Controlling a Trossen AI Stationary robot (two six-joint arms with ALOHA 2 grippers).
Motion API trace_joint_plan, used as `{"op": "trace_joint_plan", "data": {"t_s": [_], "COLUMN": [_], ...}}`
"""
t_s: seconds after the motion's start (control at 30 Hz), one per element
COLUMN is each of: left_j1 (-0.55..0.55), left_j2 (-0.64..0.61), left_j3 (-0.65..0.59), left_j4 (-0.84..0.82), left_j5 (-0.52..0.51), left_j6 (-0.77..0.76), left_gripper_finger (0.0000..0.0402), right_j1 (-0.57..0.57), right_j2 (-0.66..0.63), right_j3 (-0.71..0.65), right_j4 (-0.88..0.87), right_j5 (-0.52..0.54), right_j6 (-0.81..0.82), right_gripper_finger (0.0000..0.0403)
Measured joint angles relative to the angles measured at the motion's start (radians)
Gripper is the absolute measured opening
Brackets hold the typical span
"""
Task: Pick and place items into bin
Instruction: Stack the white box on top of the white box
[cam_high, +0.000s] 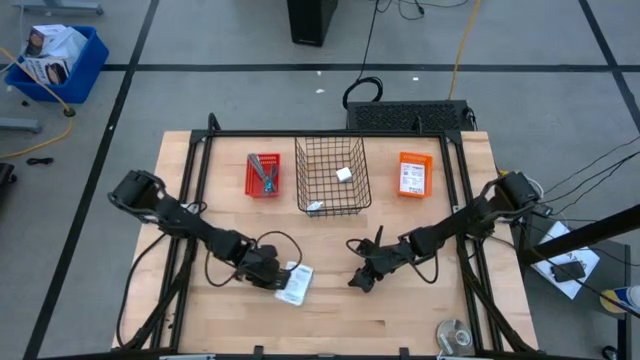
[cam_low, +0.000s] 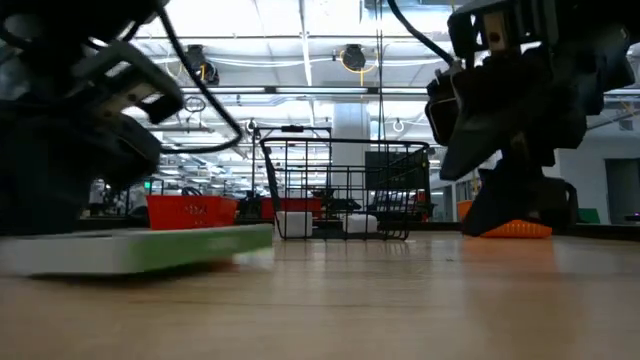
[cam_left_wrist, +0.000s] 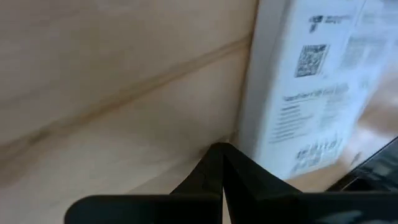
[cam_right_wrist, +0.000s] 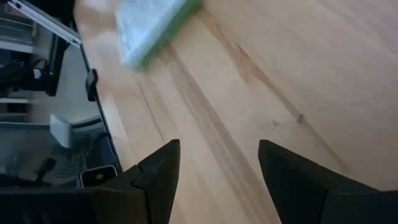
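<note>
Pale wooden worktop (cam_high: 330, 320) sits on a grey taped floor, with a black frame along its edges.

Left hand (cam_high: 272, 276) is low over the worktop's front-left part, right beside a flat white printed packet (cam_high: 296, 284). The left wrist view shows that packet (cam_left_wrist: 311, 93) lying flat, printed face up, with one dark fingertip (cam_left_wrist: 217, 168) at its edge; the fingers are closed. In the low view the packet (cam_low: 140, 250) shows a green underside edge.

Right hand (cam_high: 362, 278) hovers near the middle of the worktop, well apart from the packet, its two fingers (cam_right_wrist: 155, 174) spread with only bare wood between them, holding nothing. The packet (cam_right_wrist: 152, 28) shows farther off in that wrist view.

Behind both hands, at the back middle, stands a black wire bin (cam_high: 332, 176). A tiny white block (cam_high: 344, 174) lies inside it, and another white piece (cam_high: 314, 207) rests near its front edge. Left of the bin is a small red basket (cam_high: 264, 175) with slim tools in it; to the right, an orange basket (cam_high: 414, 173) holds a printed packet. A round silver roll (cam_high: 452, 336) lies at the front-right corner. On the floor far left stands a blue crate (cam_high: 58, 62).
</note>
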Motion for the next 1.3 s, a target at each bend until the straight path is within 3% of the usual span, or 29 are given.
{"op": "trace_joint_plan", "data": {"t_s": [0.13,0.3,0.43,0.73,0.93,1.13,1.3], "left_j1": [0.014,0.025,0.033,0.094,0.098,0.12,0.109], "left_j2": [0.059,0.092,0.092,0.083,0.114,0.141,0.113], "left_j3": [0.002,0.021,0.057,0.095,0.093,0.098,0.094], "left_j4": [0.147,0.201,0.21,0.194,0.091,0.115,0.092], "left_j5": [-0.014,-0.028,-0.089,-0.105,-0.026,0.018,0.001], "left_j6": [-0.046,-0.06,-0.045,0.045,0.067,0.115,0.124], "left_gripper_finger": [0.0002,0.0002,0.0002,0.0002,0.0001,0.0001,0.0001], "right_j1": [-0.003,-0.012,-0.019,-0.049,-0.057,-0.056,-0.057], "right_j2": [0.023,0.065,0.119,0.24,0.283,0.31,0.311], "right_j3": [0.0,0.007,0.043,0.163,0.225,0.26,0.259], "right_j4": [0.02,0.061,0.077,0.124,0.096,0.095,0.068], "right_j5": [0.007,0.032,0.014,0.006,0.006,0.005,0.005], "right_j6": [0.009,0.036,0.056,0.071,0.102,0.09,0.09], "right_gripper_finger": [0.021,0.021,0.021,0.021,0.021,0.021,0.021]}}
